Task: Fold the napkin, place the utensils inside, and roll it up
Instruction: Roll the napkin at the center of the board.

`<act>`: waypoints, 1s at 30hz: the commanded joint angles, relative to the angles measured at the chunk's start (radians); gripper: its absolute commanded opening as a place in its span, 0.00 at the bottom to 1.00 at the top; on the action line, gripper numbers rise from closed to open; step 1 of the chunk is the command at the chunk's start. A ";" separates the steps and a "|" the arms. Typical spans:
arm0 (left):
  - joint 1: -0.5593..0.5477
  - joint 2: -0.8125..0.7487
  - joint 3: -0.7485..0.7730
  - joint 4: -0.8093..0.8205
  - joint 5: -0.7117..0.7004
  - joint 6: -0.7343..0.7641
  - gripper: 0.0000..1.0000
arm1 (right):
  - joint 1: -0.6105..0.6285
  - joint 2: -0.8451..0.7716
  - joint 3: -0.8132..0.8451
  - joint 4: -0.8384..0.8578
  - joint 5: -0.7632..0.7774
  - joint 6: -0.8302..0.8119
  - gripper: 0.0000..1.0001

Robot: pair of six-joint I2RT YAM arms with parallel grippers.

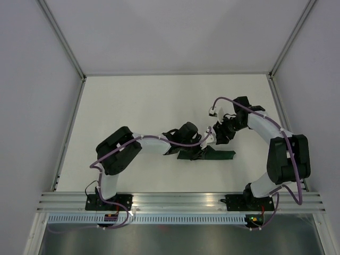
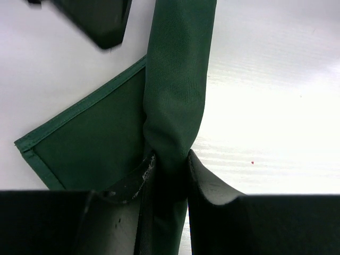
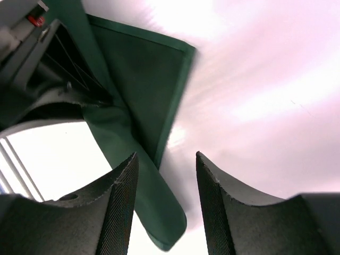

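— How far along was the task judged to be?
— The napkin [image 2: 178, 79] was seen mostly rolled into a tube, with one flat corner left unrolled beside it. No utensils were seen, so whether they were inside could not be told.
— And the grip?
— The tube was clamped in the left gripper [image 2: 170, 159], its long axis pointed sideways. The right gripper [image 3: 166, 156] was held apart, empty, just beside the cloth.

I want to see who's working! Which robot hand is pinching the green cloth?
The left hand: it is shut on a bunched strip of the napkin. The right hand is open, with nothing gripped.
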 commanded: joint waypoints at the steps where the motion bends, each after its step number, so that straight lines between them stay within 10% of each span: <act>1: 0.024 0.099 0.006 -0.216 0.105 -0.084 0.15 | -0.039 -0.106 -0.043 0.065 -0.003 0.010 0.53; 17: 0.100 0.240 0.175 -0.425 0.209 -0.154 0.13 | 0.080 -0.602 -0.512 0.332 0.070 -0.115 0.59; 30: 0.120 0.284 0.233 -0.500 0.212 -0.167 0.13 | 0.278 -0.565 -0.606 0.542 0.212 -0.064 0.64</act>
